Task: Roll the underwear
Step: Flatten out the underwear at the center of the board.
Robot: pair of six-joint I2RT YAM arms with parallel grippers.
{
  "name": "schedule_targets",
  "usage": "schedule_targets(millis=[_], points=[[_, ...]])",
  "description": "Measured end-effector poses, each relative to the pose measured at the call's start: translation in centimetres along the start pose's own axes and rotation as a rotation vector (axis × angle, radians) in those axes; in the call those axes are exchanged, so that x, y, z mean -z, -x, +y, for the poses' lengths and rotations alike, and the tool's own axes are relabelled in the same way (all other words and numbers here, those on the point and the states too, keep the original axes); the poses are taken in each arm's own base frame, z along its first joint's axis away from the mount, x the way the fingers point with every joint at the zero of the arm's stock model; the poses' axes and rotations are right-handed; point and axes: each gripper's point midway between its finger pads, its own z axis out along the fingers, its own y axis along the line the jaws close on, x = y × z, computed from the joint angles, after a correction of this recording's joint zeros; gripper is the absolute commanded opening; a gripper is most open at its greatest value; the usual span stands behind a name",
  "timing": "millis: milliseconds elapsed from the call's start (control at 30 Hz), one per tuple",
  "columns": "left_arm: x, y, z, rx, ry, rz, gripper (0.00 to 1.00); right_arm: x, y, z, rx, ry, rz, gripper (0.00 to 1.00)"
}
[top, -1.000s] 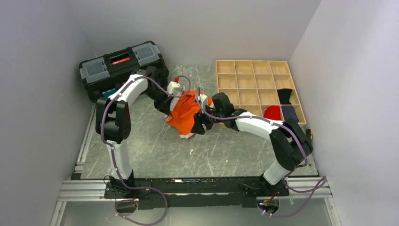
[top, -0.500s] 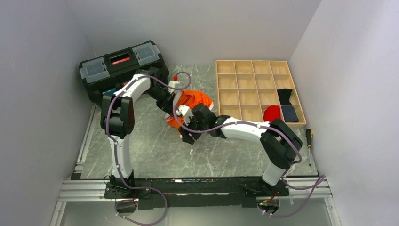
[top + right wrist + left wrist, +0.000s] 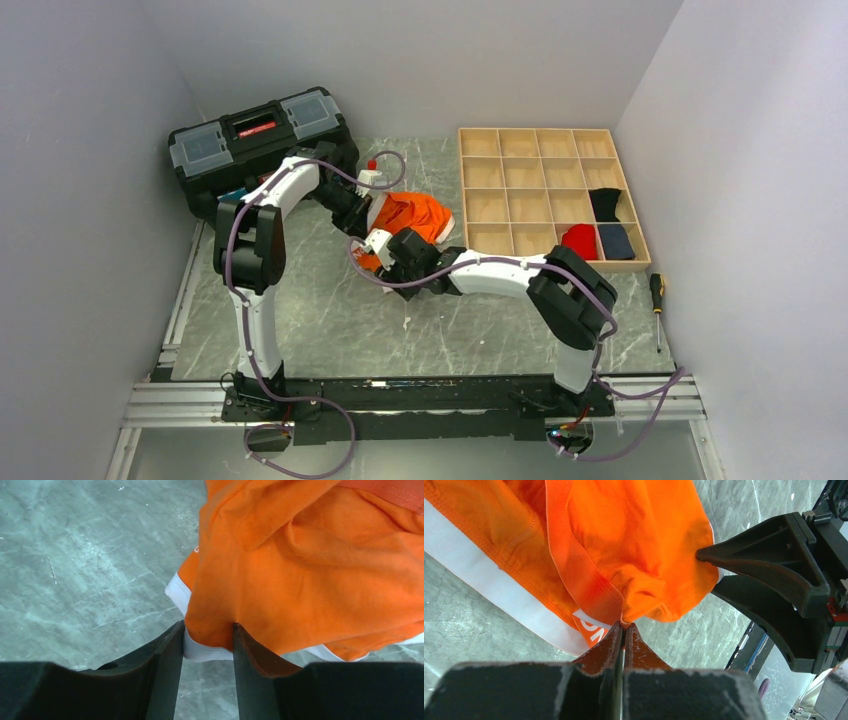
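Swung leftward since a second before, the right arm [image 3: 500,268] crossed the bench [image 3: 310,310], where between the toolbox [image 3: 262,135] at far left and the tray [image 3: 538,130] at right the underwear [image 3: 418,212] lay bunched, the right hand [image 3: 207,641] closing on its near edge, the left hand [image 3: 623,629] pinching a fold.

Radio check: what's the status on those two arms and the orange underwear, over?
Left gripper pinched shut on the underwear. Right gripper closing on another fold. Underwear bunched, not yet rolled. Nothing in the way.
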Motion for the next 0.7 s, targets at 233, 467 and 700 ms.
schedule_targets(millis=[233,467,700], points=[[0.0,-0.1,0.0,0.001,0.000,0.003,0.00,0.1,0.4,-0.5,0.011,-0.023,0.004,0.12],[0.5,-0.4,0.2,-0.003,0.023,0.017,0.00,1.4,0.5,-0.6,0.040,0.011,0.008,0.00],[4.5,0.5,-0.8,-0.065,0.100,-0.011,0.00,9.6,6.0,-4.8,0.084,0.080,-0.151,0.00]])
